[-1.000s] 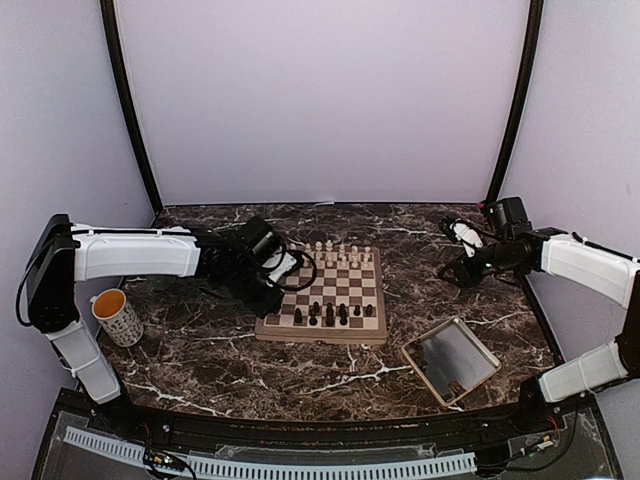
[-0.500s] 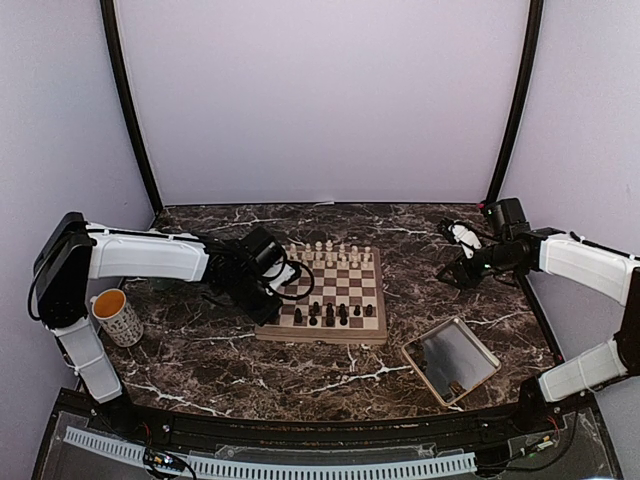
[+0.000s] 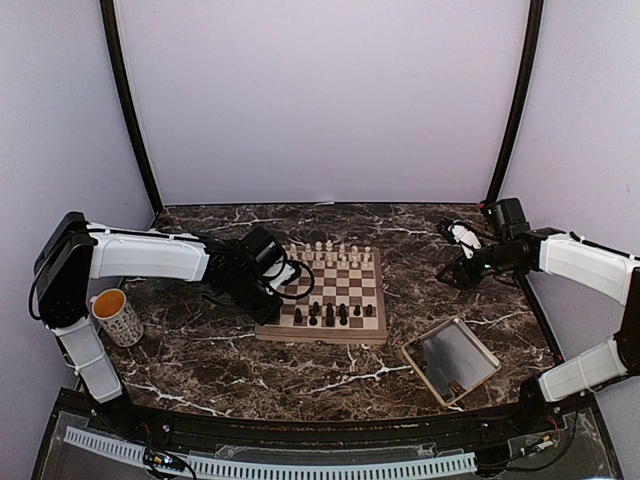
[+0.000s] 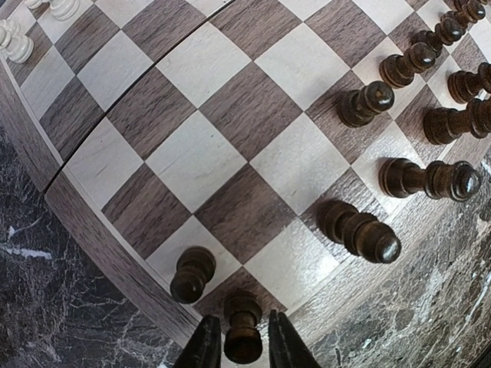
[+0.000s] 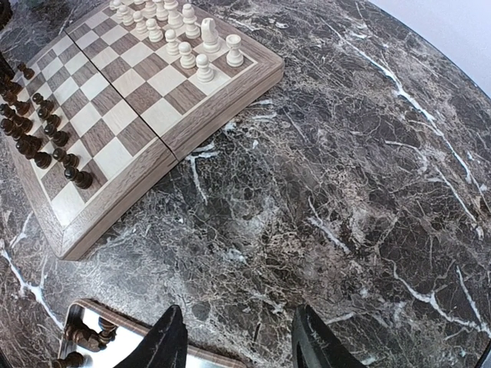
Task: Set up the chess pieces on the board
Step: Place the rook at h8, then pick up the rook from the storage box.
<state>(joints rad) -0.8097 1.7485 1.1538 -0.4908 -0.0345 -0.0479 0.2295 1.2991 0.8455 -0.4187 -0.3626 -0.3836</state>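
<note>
now, left hand (image 4: 244,349) loosened around dark pawn (image 4: 243,330), right hand (image 5: 239,337) unchanged

Over the last second the left arm (image 3: 140,258) swung in. Its shoulder link tipped forward, and the left hand (image 3: 270,288) dropped lower over the board's (image 3: 320,337) near-left corner. That move was done half a second back. Then the fingers (image 4: 205,349) eased off from shut and ended just either side of a dark pawn (image 4: 243,331) on the corner square, with thin gaps showing. The right arm (image 3: 560,255) barely moved.
</note>
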